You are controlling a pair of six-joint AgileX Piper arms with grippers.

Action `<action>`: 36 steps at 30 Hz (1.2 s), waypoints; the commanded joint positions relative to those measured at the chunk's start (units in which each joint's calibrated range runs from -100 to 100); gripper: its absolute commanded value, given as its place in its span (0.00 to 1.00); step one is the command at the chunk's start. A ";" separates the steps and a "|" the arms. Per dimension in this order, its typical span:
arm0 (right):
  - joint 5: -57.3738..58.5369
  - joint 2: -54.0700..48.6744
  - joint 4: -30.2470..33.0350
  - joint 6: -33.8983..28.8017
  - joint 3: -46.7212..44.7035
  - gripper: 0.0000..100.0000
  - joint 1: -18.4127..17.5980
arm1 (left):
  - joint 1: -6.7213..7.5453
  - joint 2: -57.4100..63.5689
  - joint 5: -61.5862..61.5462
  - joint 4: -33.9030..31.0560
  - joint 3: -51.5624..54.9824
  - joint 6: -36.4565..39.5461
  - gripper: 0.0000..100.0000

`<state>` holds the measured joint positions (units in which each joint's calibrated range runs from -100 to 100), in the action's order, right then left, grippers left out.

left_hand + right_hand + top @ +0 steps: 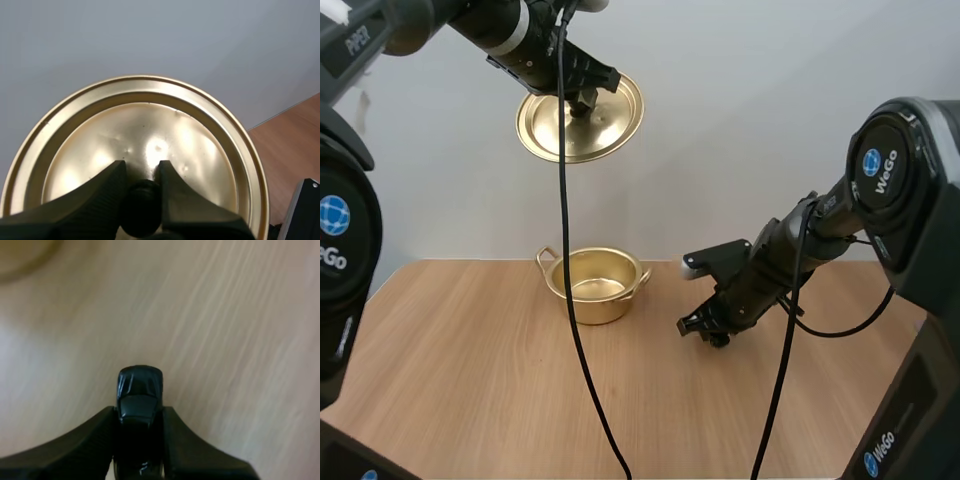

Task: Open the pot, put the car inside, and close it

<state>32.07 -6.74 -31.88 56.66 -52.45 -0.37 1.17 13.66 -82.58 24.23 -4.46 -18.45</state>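
A light wooden tabletop (470,380) with a rounded far-left corner fills the near ground. Behind it, on the far side, stands a plain pale grey wall (750,90), evenly lit.

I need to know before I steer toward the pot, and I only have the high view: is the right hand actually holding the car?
Observer: Yes. The right wrist view shows the right hand shut on a small black car, its nose poking out past the tips.
Operator: And the other arm's grip?
Observer: The left wrist view shows the left hand pinching the black knob at the centre of the gold lid.
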 commanded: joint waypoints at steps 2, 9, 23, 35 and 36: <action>-6.05 -5.47 -5.18 2.30 5.33 0.00 -1.17 | -0.03 1.37 0.39 1.07 -0.08 0.02 0.00; -6.82 -5.81 -21.87 14.73 17.53 0.00 -9.94 | -0.90 6.67 0.39 2.31 -0.08 0.02 0.00; -7.37 15.10 -21.54 18.44 26.06 0.75 -15.51 | -10.46 11.65 -2.02 13.74 -0.08 -1.81 0.00; -7.62 -1.00 -14.90 10.15 22.54 0.00 -12.41 | -10.56 7.45 -4.59 14.56 4.27 -5.16 0.00; -7.62 -3.49 -13.01 8.80 21.11 0.00 -11.15 | -10.48 6.00 -5.02 14.46 5.47 -5.90 0.00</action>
<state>24.60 -3.72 -51.53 69.01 -29.46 -13.39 -9.41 21.27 -87.00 38.82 -0.49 -23.54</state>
